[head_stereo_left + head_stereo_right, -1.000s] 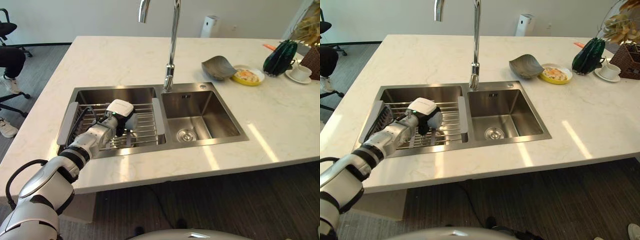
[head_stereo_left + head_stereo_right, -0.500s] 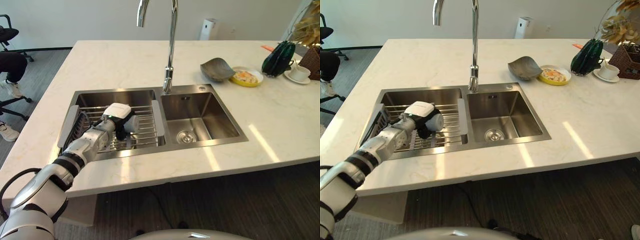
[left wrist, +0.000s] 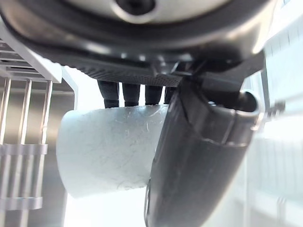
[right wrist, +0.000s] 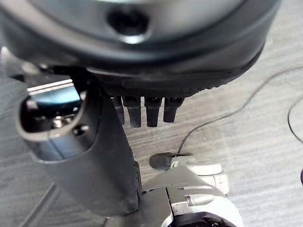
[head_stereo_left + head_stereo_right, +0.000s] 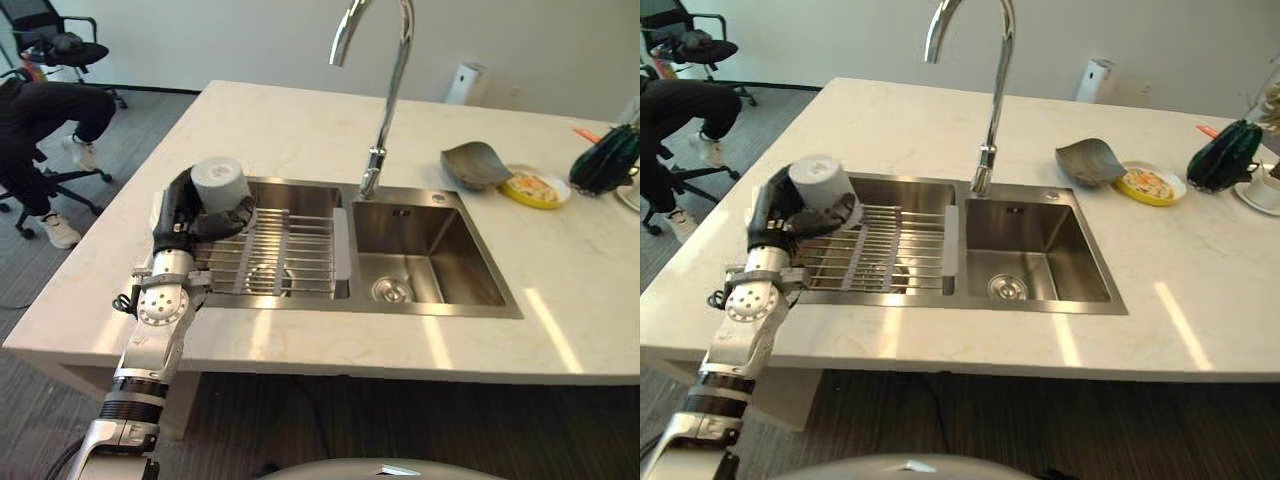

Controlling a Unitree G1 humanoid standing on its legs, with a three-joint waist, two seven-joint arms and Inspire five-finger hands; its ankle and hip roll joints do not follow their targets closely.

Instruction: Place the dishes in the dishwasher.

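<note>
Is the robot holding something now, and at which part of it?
The left hand holds a pale grey cup around its side wall. The right hand holds nothing.

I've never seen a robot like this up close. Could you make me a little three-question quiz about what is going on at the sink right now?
1. True or false: the left hand is curled round a grey cup.
2. Where does the wire rack sit?
A. in the sink basin to the robot's left
B. in the basin to its right
C. on the countertop
3. Fill in: the grey bowl on the countertop lies beside a ______ dish with food on it.

Key
1. True. The left wrist view shows fingers and thumb round the cup.
2. A
3. yellow
</note>
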